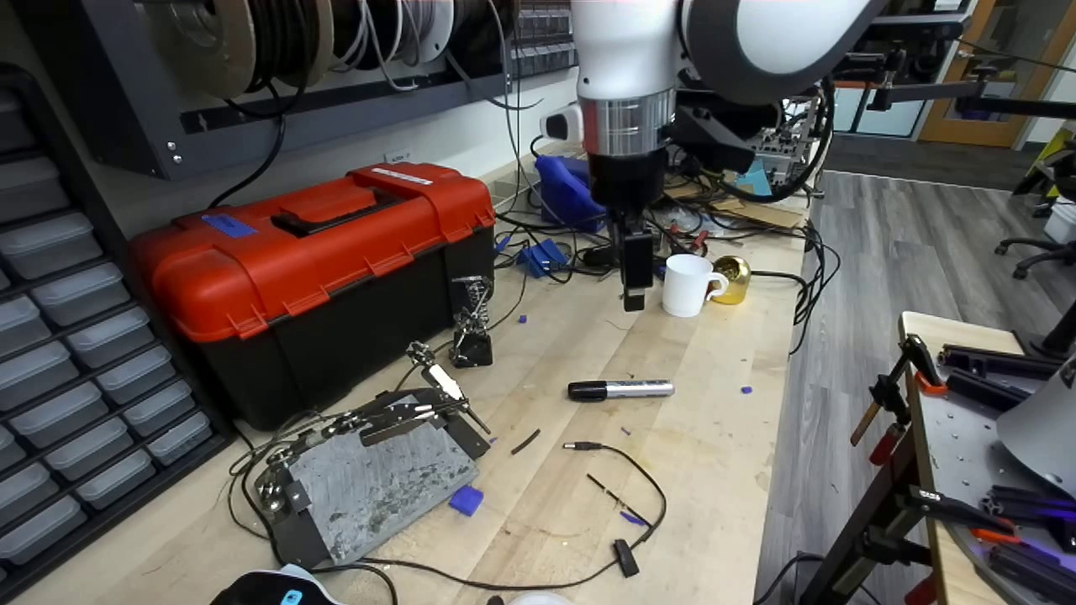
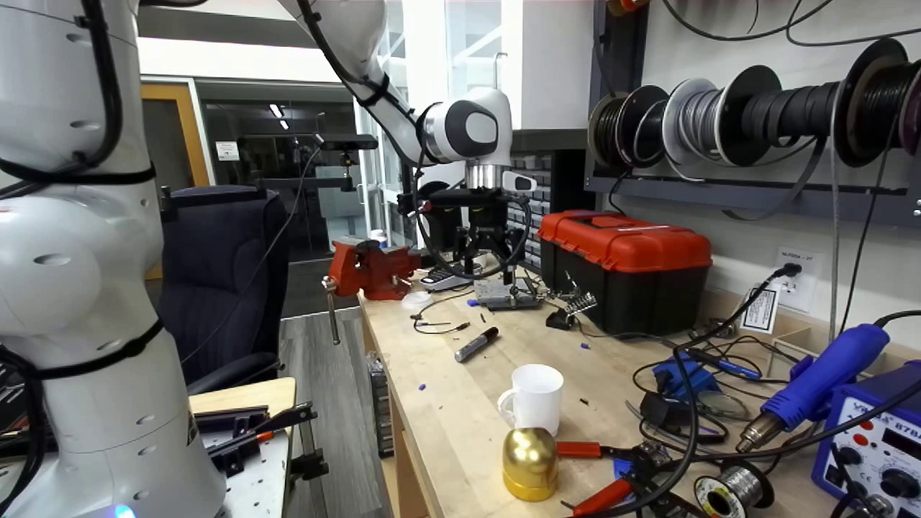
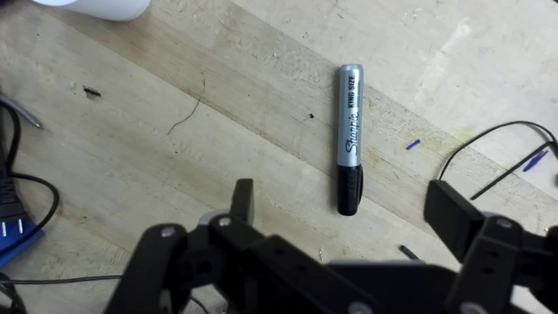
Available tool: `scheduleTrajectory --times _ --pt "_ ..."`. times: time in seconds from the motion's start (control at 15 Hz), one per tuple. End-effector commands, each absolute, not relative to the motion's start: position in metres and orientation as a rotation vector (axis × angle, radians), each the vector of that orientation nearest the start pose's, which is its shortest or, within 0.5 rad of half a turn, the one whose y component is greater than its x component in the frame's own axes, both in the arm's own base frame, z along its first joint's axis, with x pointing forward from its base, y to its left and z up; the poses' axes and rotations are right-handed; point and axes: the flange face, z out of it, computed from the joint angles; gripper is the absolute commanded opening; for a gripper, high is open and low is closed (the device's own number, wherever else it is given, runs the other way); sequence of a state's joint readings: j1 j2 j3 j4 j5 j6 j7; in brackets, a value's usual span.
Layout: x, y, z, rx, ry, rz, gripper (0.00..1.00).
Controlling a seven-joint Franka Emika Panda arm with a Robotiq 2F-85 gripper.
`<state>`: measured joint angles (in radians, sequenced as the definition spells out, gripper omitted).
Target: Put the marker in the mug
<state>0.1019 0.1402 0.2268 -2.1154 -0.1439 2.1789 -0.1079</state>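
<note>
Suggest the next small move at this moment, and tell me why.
I'd probably lower the open hand toward the marker. In the wrist view, its fingers stand apart, one to each side of the black cap, and the marker lies crosswise to their closing direction. Both exterior views show the hand raised above the bench, with the marker lying outside the mug.
</note>
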Motion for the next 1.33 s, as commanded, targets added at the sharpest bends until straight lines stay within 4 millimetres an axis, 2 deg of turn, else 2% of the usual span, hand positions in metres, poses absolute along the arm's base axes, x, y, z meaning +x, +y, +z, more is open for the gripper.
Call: scheduleTrajectory --times 0.0,0.53,0.6,0.67,0.87,1.27 --pt "0.534 0.179 0.33 -3.088 -0.878 0.092 1.0" --pt "0.532 0.203 0.3 -3.082 -0.9 0.121 1.0" --pt "0.531 0.205 0.298 -3.104 -0.856 0.15 1.0" --pt "0.528 0.199 0.3 -3.079 -0.896 0.157 1.0" --pt "0.528 0.205 0.296 -3.079 -0.89 0.166 1.0" --pt "0.532 0.201 0.294 -3.069 -0.946 0.167 1.0"
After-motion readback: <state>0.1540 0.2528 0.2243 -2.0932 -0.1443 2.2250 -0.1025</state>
